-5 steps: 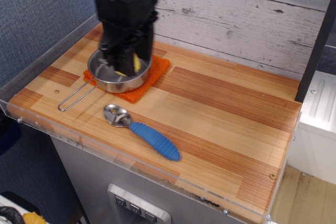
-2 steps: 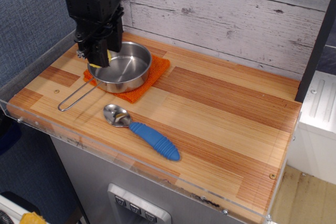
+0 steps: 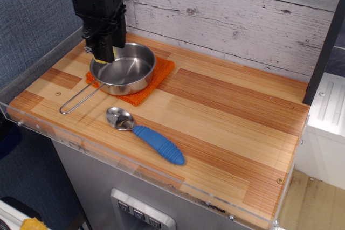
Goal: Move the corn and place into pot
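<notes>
The shiny steel pot (image 3: 127,72) sits on an orange cloth at the back left of the counter, its wire loop handle (image 3: 77,101) pointing to the front left. Its inside looks empty. My black gripper (image 3: 103,54) hangs over the pot's left rim, a little above it. A small sliver of yellow, the corn (image 3: 102,59), shows between the fingertips. The fingers look shut on it, and most of the corn is hidden by them.
An orange cloth (image 3: 158,77) lies under the pot. A metal spoon with a blue ridged handle (image 3: 158,144) lies in front of the pot. A clear plastic rim edges the wooden counter (image 3: 232,117). A plank wall stands behind.
The gripper has moved from over the pot's middle to its left rim and come down slightly. The yellow corn stays between the fingers. Pot and spoon have not moved.
</notes>
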Controlling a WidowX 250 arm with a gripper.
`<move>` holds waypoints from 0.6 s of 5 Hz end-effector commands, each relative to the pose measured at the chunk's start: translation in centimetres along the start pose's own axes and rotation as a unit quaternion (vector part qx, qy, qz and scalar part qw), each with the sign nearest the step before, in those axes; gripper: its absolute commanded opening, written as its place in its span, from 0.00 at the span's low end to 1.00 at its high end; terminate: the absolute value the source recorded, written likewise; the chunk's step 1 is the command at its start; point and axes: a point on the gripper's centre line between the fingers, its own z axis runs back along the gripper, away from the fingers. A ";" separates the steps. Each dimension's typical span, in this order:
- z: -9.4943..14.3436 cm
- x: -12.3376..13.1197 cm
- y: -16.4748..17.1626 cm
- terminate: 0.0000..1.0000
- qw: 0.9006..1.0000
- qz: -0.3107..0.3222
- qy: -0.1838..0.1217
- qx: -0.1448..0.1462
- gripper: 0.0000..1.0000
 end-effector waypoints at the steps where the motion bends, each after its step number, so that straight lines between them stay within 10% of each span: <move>1: -1.0 0.9 -0.4 0.00 1.000 0.023 -0.011 0.009 0.00; 3: -1.9 -0.3 -0.7 0.00 0.999 0.024 -0.011 0.024 0.00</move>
